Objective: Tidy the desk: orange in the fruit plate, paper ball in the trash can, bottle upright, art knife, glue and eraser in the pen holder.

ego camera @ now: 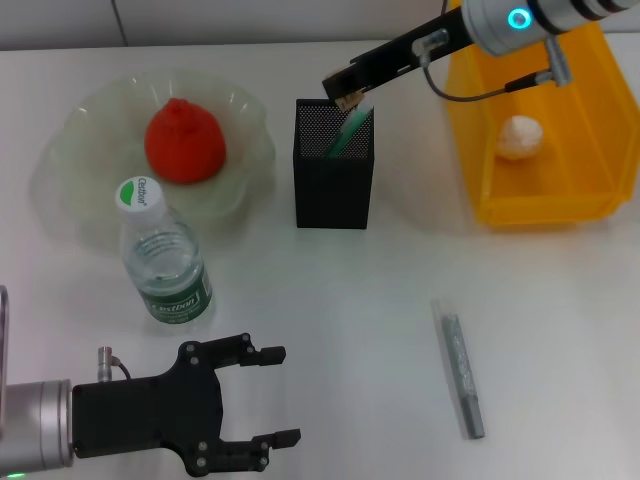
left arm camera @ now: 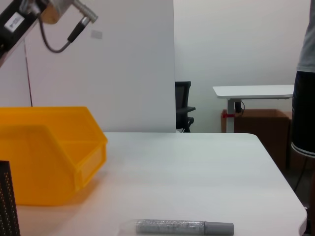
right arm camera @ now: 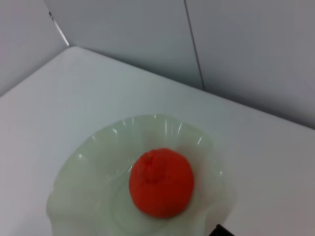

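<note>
A green stick (ego camera: 343, 135) leans in the pen holder (ego camera: 334, 178) at upper centre; my right end effector (ego camera: 350, 92) pinches its top end. The orange (ego camera: 184, 141) sits in the fruit plate (ego camera: 75, 180), upper left; the paper ball (ego camera: 520, 137) lies in the trash can (ego camera: 500, 190), upper right. The bottle (ego camera: 160, 254) stands upright. My left end effector (ego camera: 278, 396), lower left, is spread open and empty. A grey pen-like object (ego camera: 462, 373) lies on the bench (ego camera: 340, 320).

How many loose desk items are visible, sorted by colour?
Red-orange: 1, the orange
White: 1, the paper ball
Clear with green label: 1, the bottle
Green: 1, the stick in the pen holder
Grey: 1, the art knife
Total: 5
</note>
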`<state>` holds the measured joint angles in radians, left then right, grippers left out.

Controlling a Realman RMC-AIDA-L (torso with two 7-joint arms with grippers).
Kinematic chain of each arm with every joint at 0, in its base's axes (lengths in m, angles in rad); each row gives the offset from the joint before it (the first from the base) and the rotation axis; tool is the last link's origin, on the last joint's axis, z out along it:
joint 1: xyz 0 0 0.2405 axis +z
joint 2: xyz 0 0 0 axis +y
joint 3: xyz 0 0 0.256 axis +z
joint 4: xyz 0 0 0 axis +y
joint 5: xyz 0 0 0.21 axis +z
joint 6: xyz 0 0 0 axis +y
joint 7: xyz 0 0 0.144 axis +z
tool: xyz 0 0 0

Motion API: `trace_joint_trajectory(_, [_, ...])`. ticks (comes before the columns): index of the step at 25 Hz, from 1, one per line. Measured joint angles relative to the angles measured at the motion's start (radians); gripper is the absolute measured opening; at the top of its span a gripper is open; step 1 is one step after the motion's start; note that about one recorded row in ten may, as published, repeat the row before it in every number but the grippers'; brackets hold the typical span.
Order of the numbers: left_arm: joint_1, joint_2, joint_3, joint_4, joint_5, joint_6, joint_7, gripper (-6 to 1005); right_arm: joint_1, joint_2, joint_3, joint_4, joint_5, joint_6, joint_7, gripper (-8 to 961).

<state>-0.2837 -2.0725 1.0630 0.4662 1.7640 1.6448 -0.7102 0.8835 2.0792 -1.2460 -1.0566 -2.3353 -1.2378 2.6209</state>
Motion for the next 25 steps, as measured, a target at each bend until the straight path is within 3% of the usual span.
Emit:
trace_joint_trajectory(5, [0.000,0.000,0.000,0.000,0.000,0.000,0.000,772,0.035,0.000,-0.006,0.065,-0.002,0.012,-0.024,288])
trace_joint_trajectory(10, [0.000,0.000,0.000,0.000,0.000,0.000,0.000,772,0.026,0.000,-0.007,0.033,-0.004,-0.003,-0.011,292])
trace_joint_trajectory(12, [0.000,0.001,0.000,0.000,0.000,0.001,0.000,772,0.014,0.000,-0.003,-0.004,-0.004,-0.038,0.013,413])
trace_joint_trajectory(13, [0.000,0.001,0.000,0.000,0.000,0.001,0.000,772,0.004,-0.001,-0.003,-0.032,-0.004,-0.065,0.026,474])
trace_joint_trajectory(18, [0.001,0.003,0.000,0.000,0.000,0.004,0.000,772,-0.082,0.003,-0.043,-0.233,-0.054,-0.226,0.097,536])
trace_joint_trajectory(25, [-0.008,0.003,0.000,0.002,0.000,0.004,-0.002,772,-0.205,0.005,-0.169,-0.386,-0.172,-0.377,0.205,611])
